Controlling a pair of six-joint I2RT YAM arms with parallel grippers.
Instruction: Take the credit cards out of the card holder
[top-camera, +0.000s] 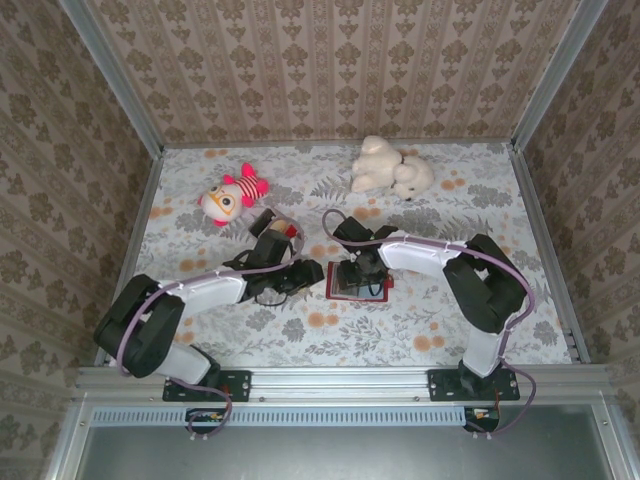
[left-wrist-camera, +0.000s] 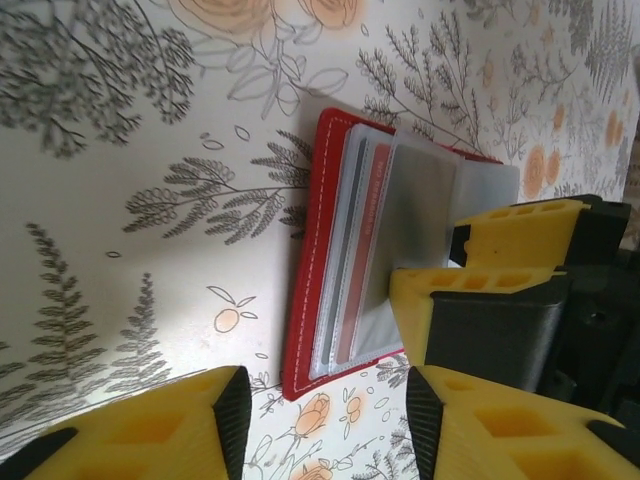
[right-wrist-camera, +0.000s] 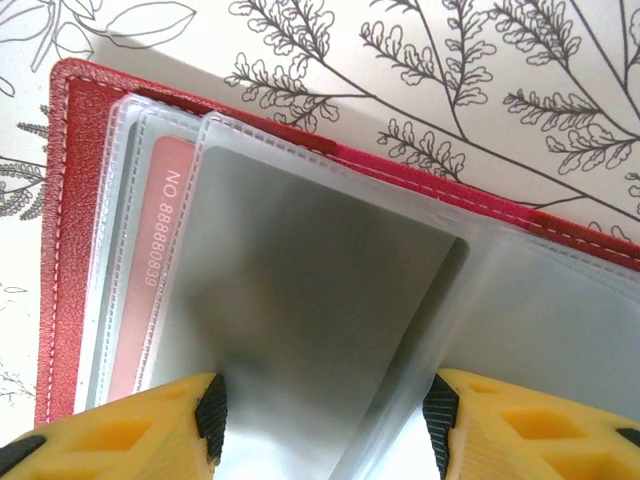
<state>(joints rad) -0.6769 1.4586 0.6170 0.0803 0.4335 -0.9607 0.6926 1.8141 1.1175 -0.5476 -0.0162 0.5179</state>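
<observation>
The wallet (top-camera: 357, 283) lies open mid-table, cards (right-wrist-camera: 150, 280) sleeved inside; right gripper (right-wrist-camera: 325, 400) gapes astride a sleeve (right-wrist-camera: 320, 270), left gripper (left-wrist-camera: 325, 420) gapes empty at its 9 o'clock, so a pinch may catch only plastic and drag the wallet.

Bright, even light; faint soft shadows. Wrist views: yellow fingertips (right-wrist-camera: 110, 435) soft-focus at bottom edge; card holder (right-wrist-camera: 65, 200) sleeves carry grey sheen.

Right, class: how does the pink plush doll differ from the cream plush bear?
The plush doll is pink and white; the plush bear is all cream. The doll lies back left, the bear back right. The bear looks bulkier than the doll. Both are soft toys on the table.
</observation>
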